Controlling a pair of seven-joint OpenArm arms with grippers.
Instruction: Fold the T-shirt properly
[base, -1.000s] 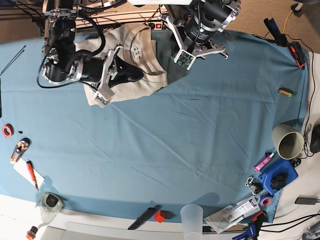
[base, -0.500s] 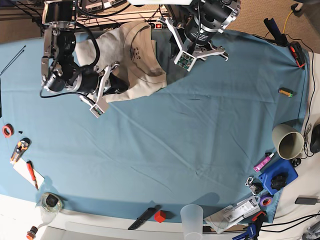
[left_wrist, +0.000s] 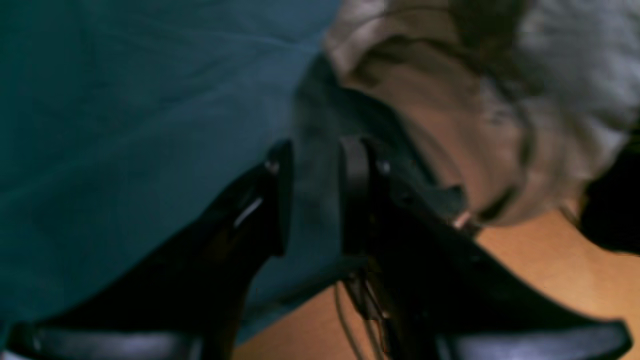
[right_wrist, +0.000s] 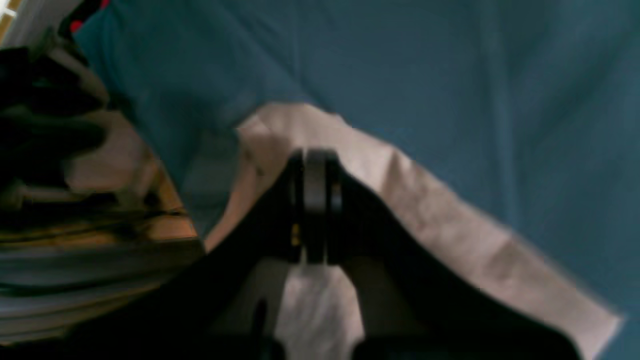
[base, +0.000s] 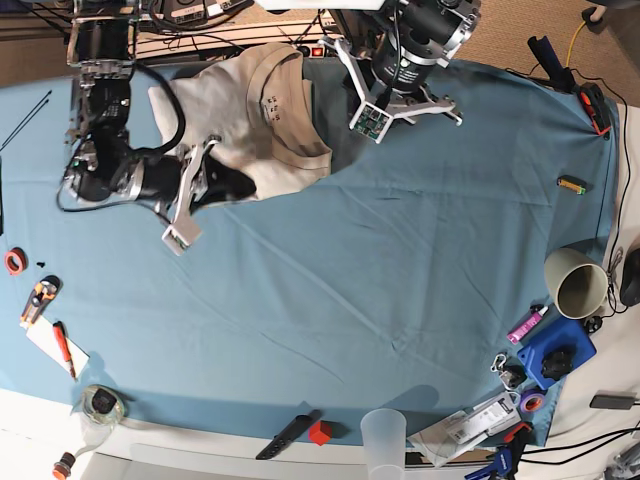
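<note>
You can see small dark print inside the collar of the T-shirt, but it is too small to read. The shirt lies bunched in the upper left of the base view, on the blue-teal cloth covering the worktop, its top edge close to the cloth's far edge.

Your right hand has its jaws pressed together on a fold of the shirt's pale fabric, with the cloth filling the upper right of that wrist view. Your left hand has its jaws apart with only a narrow gap; what sits in that gap is too blurred to tell, and the shirt shows in the upper right of that view.

The middle of the cloth is broad and wrinkled. Along the right edge sit a beige cup and a blue block; a translucent cup stands at the bottom edge, and a roll of tape at the left.
</note>
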